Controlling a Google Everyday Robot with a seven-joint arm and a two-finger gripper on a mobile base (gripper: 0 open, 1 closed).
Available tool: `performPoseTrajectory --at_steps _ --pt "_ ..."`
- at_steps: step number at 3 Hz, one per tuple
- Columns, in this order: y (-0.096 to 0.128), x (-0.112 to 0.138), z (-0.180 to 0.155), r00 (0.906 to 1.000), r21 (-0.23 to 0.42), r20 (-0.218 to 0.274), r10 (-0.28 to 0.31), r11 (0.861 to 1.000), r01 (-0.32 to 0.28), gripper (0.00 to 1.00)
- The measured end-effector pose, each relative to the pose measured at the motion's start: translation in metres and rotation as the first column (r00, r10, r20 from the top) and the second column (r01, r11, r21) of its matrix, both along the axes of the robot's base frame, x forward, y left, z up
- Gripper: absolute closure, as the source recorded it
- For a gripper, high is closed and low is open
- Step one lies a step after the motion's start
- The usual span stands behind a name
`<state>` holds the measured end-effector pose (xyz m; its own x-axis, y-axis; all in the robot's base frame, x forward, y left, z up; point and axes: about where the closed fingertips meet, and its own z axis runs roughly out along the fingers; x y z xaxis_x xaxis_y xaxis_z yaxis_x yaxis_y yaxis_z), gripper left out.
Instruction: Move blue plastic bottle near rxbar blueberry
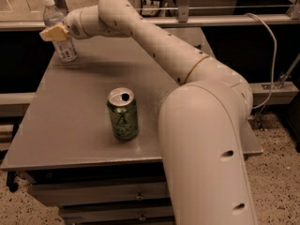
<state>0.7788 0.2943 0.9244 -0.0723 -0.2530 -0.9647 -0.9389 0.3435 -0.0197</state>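
Note:
The blue plastic bottle (60,34), clear with a white cap and pale label, stands upright at the far left corner of the grey table (70,121). My gripper (54,33) is at the bottle, level with its upper body, with a tan finger across its front. The rxbar blueberry is not in view; the arm may hide it.
A green drink can (123,114) with an opened top stands upright near the table's front middle. My arm (187,74) stretches from the lower right across the table's right half. A metal rail and glass run behind the table. Drawers sit below the tabletop.

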Motion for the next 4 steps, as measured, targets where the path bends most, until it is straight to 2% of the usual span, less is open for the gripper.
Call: performPoseTrajectory --at_steps 1,2,3,4 --pt "-0.002 -0.001 0.009 1.0000 0.030 -0.008 0.004 1.000 -0.004 0.64" --pt "-0.029 -0.006 0.024 0.9998 0.044 0.019 -0.008 0.999 0.007 0.87" --pt "-0.087 -0.017 0.042 0.9959 0.047 0.071 -0.057 0.997 0.054 1.00" --pt "-0.167 -0.030 0.050 0.9811 0.037 0.128 -0.145 0.989 0.141 1.00"
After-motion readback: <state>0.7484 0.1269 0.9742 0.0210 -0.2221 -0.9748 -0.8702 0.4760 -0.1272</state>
